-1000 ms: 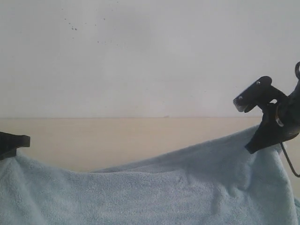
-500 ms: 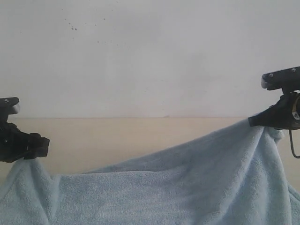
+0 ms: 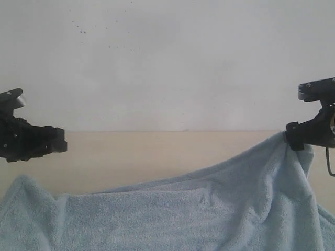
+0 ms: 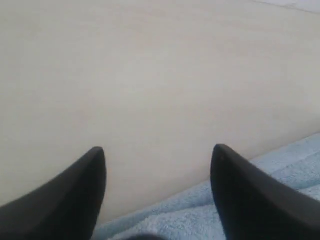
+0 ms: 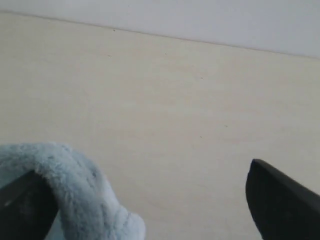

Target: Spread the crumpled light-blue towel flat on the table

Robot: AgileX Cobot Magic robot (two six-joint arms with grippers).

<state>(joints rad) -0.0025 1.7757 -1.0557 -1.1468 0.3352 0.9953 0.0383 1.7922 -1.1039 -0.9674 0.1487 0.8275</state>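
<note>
Exterior view: across six o'clock, the towel (image 3: 172, 214), largely opened out over the table (image 3: 146, 154) yet rumpled, with a rounded lump at eight o'clock and a peak pulled up toward three o'clock. At nine o'clock, the left end effector (image 3: 58, 146), clear of the cloth, hovering above that lump. At three o'clock, the right end effector (image 3: 293, 137), with the raised towel corner hanging off it. Left wrist view: jaws apart, nothing between them but bare table, towel edge (image 4: 170, 217) lying just beneath. Right wrist view: jaws spread wide, no clamp, though with a fold of towel (image 5: 75, 190) draped over one finger. Judged well along: cloth opened to its width, neither corner clamped. Left to do, by the look of it: slipping that fold off the right finger, then flattening the peak and the lump so the far edge lies level on the table. Near edge out of view, so flatness there impossible to tell.
</note>
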